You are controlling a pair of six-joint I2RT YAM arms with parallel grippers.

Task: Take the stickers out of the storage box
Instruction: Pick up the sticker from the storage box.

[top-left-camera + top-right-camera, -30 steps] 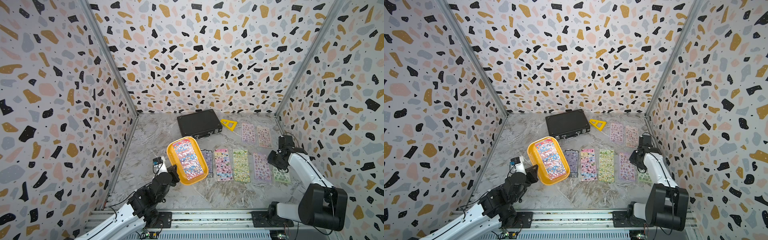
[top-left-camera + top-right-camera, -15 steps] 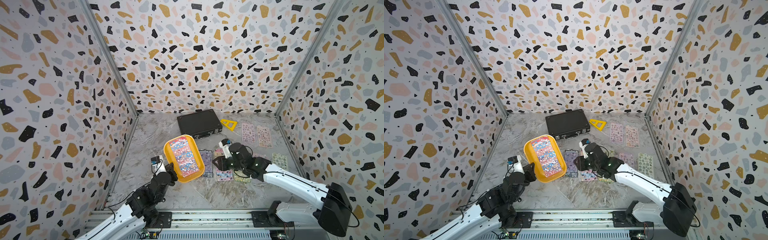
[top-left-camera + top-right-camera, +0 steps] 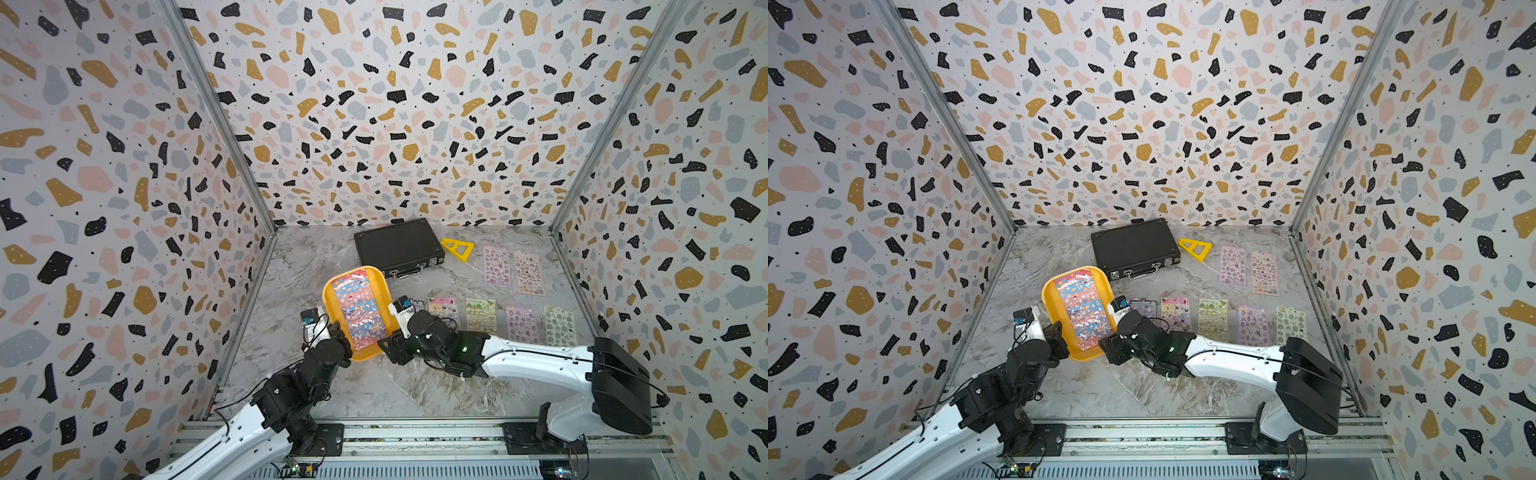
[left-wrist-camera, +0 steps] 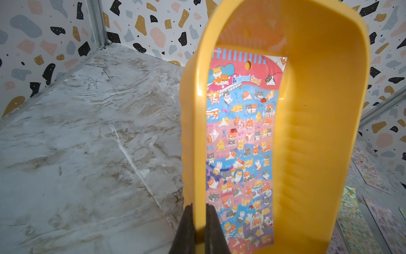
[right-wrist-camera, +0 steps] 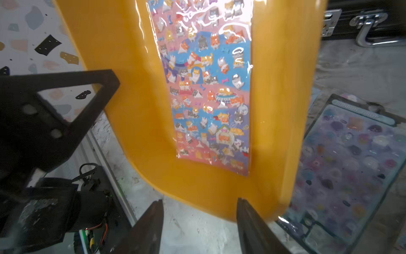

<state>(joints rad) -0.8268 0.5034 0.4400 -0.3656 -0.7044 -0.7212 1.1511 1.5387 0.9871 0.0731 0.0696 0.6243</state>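
1. The left pincer (image 4: 198,212), on an arm reaching forward from the near rail, is clamped on the near left rim of the storage box (image 3: 380,291).
2. The box's long axis runs near-to-far, with the far end angled slightly left. One sticker sheet (image 3: 359,305) lies lengthwise inside, header farthest.
3. The right pincer (image 5: 200,201), on an arm stretched low leftward, has its jaws apart at the box's near end.
4. Seven more sticker sheets (image 3: 1213,318) lie flat on the table (image 3: 374,395).

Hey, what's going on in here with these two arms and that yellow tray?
A two-armed robot is emptying a yellow tray. The left end effector pinches the tray's rim, holding it tilted. The right end effector hangs open at the tray's near end. One sticker sheet lies inside; seven other sheets lie flat on the table.
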